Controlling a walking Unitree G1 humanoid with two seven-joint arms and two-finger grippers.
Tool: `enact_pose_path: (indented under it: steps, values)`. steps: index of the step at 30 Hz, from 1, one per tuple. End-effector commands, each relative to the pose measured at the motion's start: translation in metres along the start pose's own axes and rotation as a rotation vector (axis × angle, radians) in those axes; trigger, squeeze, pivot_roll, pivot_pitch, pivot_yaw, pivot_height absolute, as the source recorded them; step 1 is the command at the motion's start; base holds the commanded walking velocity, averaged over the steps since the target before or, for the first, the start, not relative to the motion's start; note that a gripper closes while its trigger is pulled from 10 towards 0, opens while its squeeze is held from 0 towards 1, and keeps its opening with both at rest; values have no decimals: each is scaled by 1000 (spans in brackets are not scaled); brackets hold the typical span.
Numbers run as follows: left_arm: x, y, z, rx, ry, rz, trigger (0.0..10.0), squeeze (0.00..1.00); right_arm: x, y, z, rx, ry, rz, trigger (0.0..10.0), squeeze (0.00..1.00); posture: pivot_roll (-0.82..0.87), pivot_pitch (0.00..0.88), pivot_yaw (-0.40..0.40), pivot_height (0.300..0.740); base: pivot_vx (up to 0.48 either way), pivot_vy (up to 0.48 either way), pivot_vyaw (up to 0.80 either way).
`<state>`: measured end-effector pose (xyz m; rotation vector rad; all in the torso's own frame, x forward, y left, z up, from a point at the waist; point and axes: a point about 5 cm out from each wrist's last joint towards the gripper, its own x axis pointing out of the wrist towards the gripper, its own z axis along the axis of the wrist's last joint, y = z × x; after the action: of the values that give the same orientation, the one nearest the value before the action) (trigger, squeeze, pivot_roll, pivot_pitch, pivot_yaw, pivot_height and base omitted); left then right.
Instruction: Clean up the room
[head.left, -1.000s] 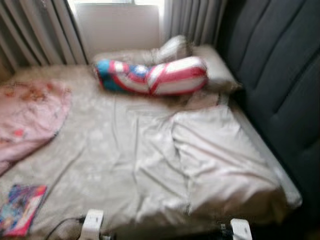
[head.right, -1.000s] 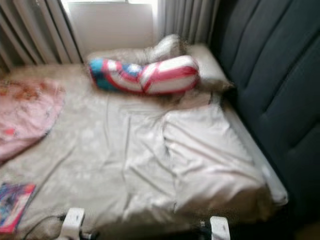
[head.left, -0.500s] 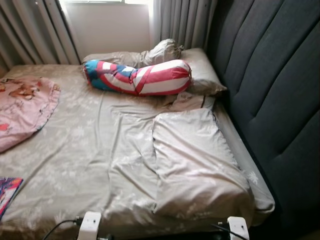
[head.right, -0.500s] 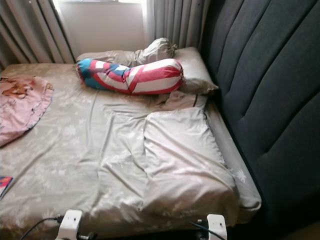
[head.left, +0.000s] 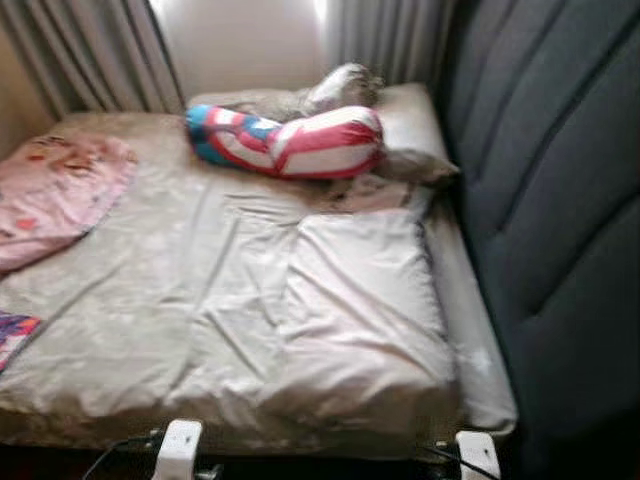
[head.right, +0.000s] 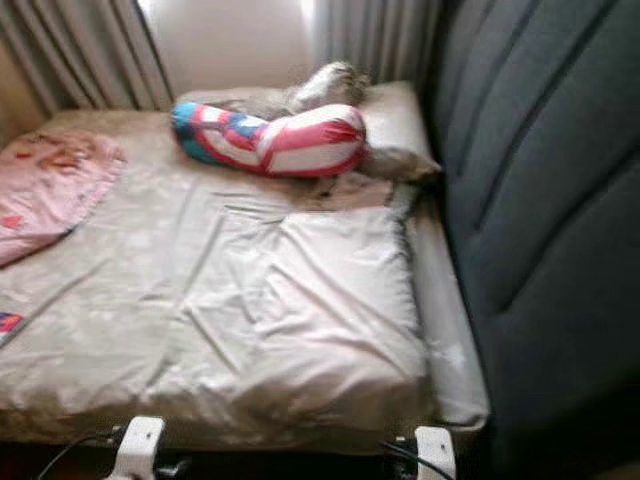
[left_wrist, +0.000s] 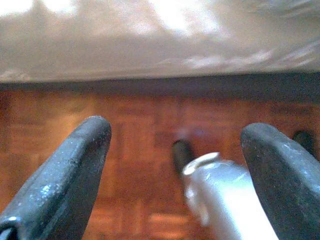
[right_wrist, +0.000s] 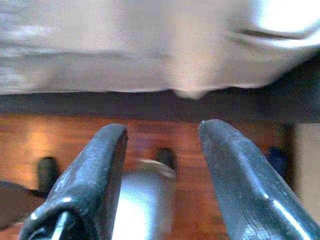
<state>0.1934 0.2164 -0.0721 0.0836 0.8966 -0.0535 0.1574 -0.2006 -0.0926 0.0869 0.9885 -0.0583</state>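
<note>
At my far left a colourful book (head.left: 12, 334) lay at the bed's edge, cut off by the frame. Beyond it a pink blanket (head.left: 55, 190) sprawled over the left side of the bed (head.left: 150, 300), near the curtains (head.left: 95, 50). The beige sheet lay rumpled across the middle. Further right, a red, white and blue bolster (head.left: 290, 143) rested across the head of the bed, touching a bunched grey cloth (head.left: 340, 88) behind it and a pillow (head.left: 410, 125) on its right. Nearer me a pale pillow (head.left: 365, 300) lay flat on the sheet, close to the dark padded headboard (head.left: 545, 200) along the right side.

My left gripper (left_wrist: 175, 150) hung low over the wooden floor (left_wrist: 135, 130) beside the bed's edge, its fingers (left_wrist: 65, 170) spread apart on nothing. My right gripper (right_wrist: 162, 165) hung the same way over the floor, fingers (right_wrist: 95, 175) apart and empty, the bed's overhanging sheet just ahead.
</note>
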Motion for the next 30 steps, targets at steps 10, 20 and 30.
enact_pose_path:
  steps: [10,20,30]
  values:
    - [-3,5,-8,-13,21,-5,10000,0,1,5,3,19,-19,2,10000,0,-56,0,-2,740,0,0,0]
    - [0,9,12,-4,-55,3,10000,0,4,10,19,68,-68,0,10000,0,-71,0,17,740,0,0,0]
    - [1,4,22,-65,-134,17,10000,0,4,5,28,56,-102,-4,10000,0,-87,0,-10,740,0,0,0]
